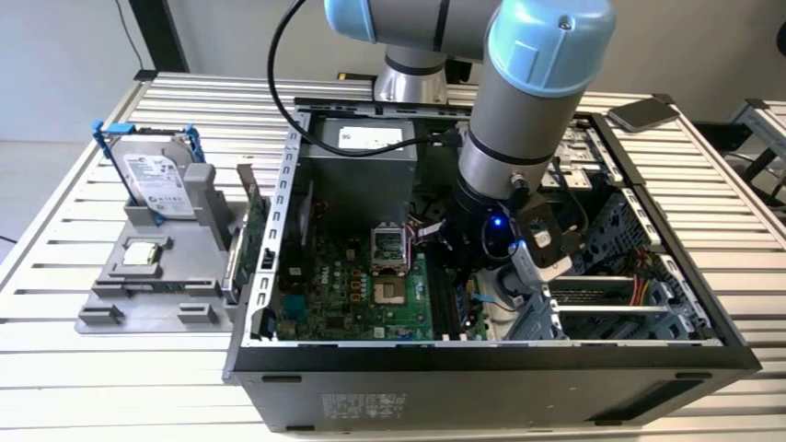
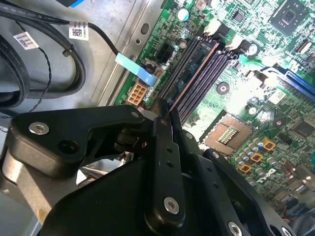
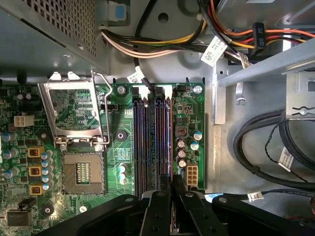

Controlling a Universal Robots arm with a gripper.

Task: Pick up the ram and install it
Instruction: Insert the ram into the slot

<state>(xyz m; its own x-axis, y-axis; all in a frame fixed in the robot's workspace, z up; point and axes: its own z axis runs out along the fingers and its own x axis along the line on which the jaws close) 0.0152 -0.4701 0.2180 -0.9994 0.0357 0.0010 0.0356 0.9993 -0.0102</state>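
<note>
Ram (image 2: 193, 73) stands on edge among the long black slots (image 3: 147, 142) of the green motherboard (image 3: 74, 142), its thin copper-coloured top edge running along one slot in the second wrist view; in the first wrist view the same stick (image 3: 169, 142) sits in the slot nearest the small round capacitors. Whether it is pressed fully home cannot be told. The gripper (image 2: 165, 120) is down inside the open computer case (image 1: 491, 354), its black fingers (image 2: 165, 162) drawn close together around the near end of the ram, pinching the thin board between them. In the exterior view the gripper (image 1: 481, 276) is low over the right part of the motherboard, with the grey and light-blue arm (image 1: 528, 101) rising above it toward the far side of the scene.

To the exterior view's left of the slots lies the open processor socket (image 3: 83, 169) with its metal frame (image 3: 74, 110) swung up. Bundled coloured wires (image 3: 162, 42) and black cables (image 3: 256, 142) run along the case floor beyond the board's edge. Outside the case, on the slatted metal table (image 1: 74, 387) at the exterior view's left, a grey holder (image 1: 154, 276) carries an upright hard drive (image 1: 160, 180), and a large green card (image 1: 254, 239) stands just beside the case wall
</note>
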